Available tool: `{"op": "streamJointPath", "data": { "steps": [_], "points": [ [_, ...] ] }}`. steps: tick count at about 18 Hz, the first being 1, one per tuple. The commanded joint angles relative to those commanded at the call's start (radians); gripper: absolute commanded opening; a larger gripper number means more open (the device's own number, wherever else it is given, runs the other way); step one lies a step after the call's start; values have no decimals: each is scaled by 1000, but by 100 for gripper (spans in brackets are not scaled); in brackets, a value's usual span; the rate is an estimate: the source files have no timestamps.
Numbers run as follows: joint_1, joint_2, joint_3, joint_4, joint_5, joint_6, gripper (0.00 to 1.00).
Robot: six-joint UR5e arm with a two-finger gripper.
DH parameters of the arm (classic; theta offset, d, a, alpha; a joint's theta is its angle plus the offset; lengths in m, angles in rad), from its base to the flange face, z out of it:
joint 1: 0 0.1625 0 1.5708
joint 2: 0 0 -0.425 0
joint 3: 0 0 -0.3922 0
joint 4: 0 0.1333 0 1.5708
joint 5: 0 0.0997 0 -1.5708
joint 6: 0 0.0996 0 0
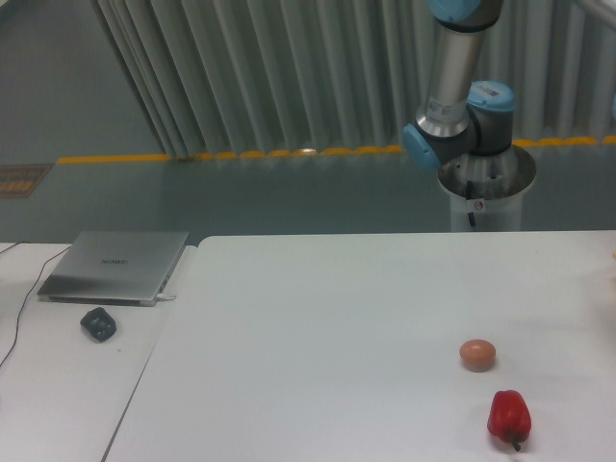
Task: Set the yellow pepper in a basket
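Note:
The yellow pepper is out of view, and no basket shows either. On the white table (337,318) lie a red bell pepper (508,416) at the front right and a small round orange-pink fruit (477,354) just behind it. Only the arm's base and lower joints (460,125) show at the back right, rising out of the top of the frame. The gripper is not in view.
A closed grey laptop (114,267) lies on the side table at the left, with a small dark green object (98,323) in front of it and a cable along the left edge. A ribbed curtain hangs behind.

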Motion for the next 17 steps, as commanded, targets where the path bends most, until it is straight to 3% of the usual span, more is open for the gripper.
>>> {"op": "streamJointPath", "data": {
  "steps": [8,17],
  "points": [
    [-94,2,-5,29,9,-113,100],
    [-114,-2,-18,28,12,-175,100]
  ]
}}
